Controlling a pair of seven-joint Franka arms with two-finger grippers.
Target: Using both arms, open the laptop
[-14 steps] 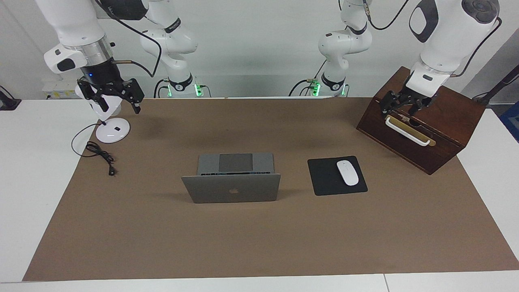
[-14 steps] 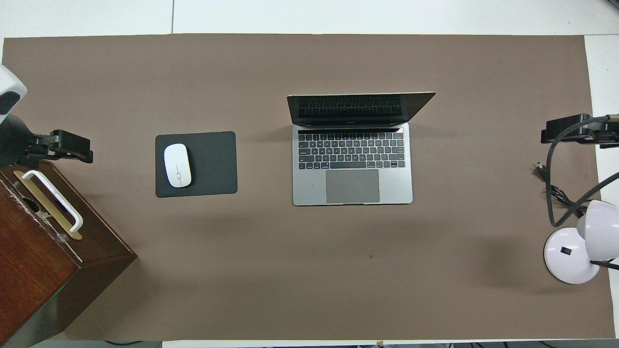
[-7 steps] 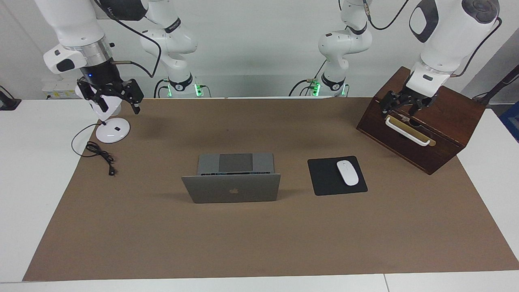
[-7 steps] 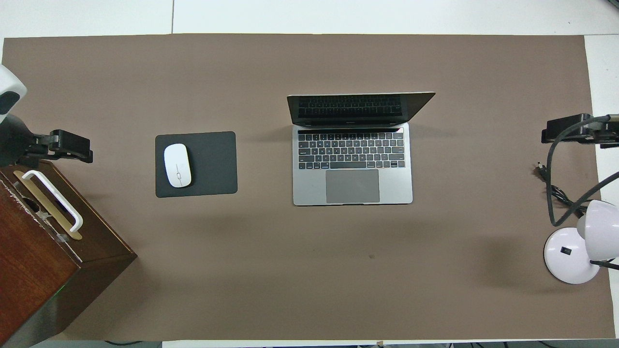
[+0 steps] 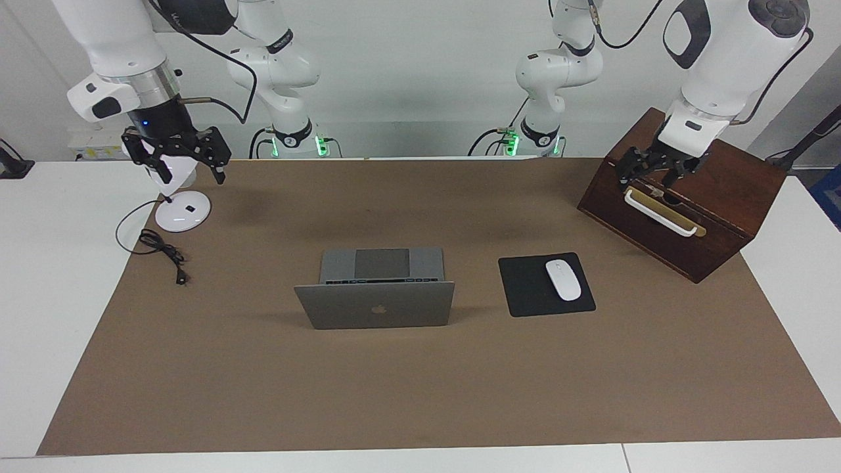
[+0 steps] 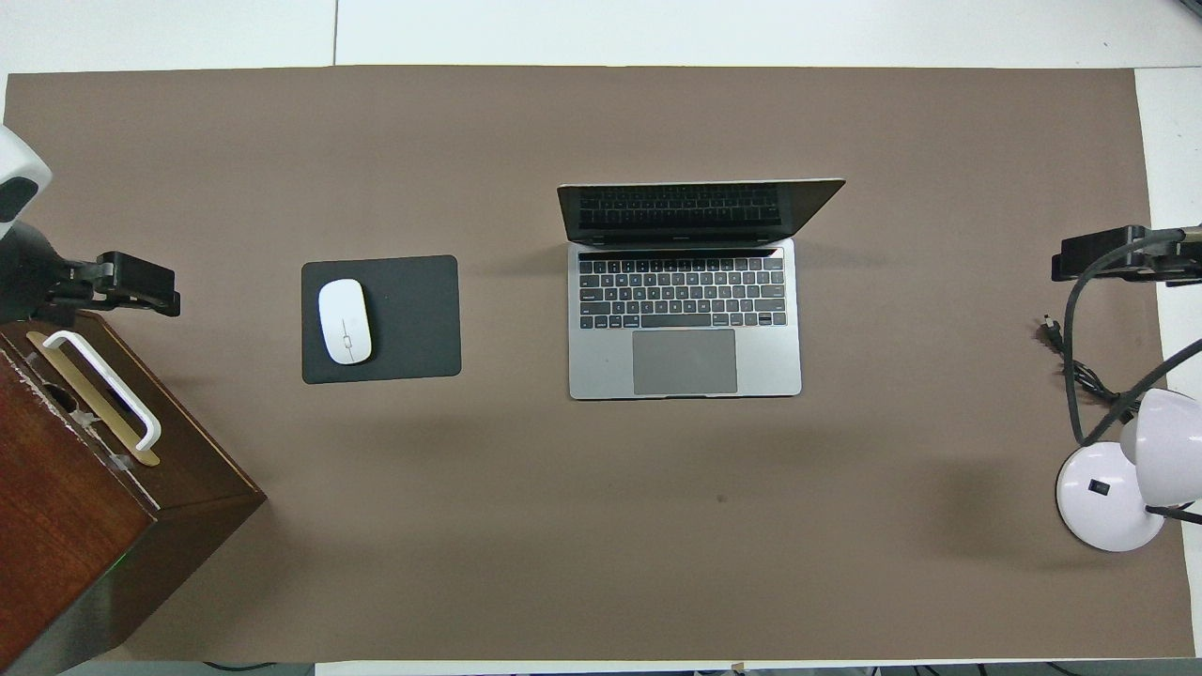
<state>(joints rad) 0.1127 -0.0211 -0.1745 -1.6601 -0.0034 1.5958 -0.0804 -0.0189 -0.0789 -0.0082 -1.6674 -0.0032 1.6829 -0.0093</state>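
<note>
laptop [image 5: 374, 305] sits near the middle of the brown mat [image 5: 420, 394] on your bench [image 5: 59, 295], already open, its lid raised to roughly upright. from the facing view you get only the back of the lid with the apple logo, plus the trackpad end of the deck above it. the overhead view gives you what that one hides: the dark screen, the full grey keyboard and the large trackpad on the silver-grey deck, with the trackpad end nearer to the robots.

neither tool touches it. your left tool [image 5: 654, 172] hangs over the wooden box [image 5: 683, 197] at the left arm's end of the bench, just above its white handle [image 5: 659, 211], fingers spread and holding nothing. in the overhead view only its black edge shows beside the box. your right tool [image 5: 176, 154] hangs beyond the white lamp [image 5: 179, 209] at the right arm's end, fingers spread wide and empty. the facing view shows both its fingertips apart. overhead it is just a dark bar at the frame's edge.

a black mouse pad [image 5: 545, 284] with a white mouse [image 5: 563, 280] on it lies beside the laptop toward the left arm's end. the lamp's black cable [image 5: 164, 253] lies coiled on the mat near its base.
</note>
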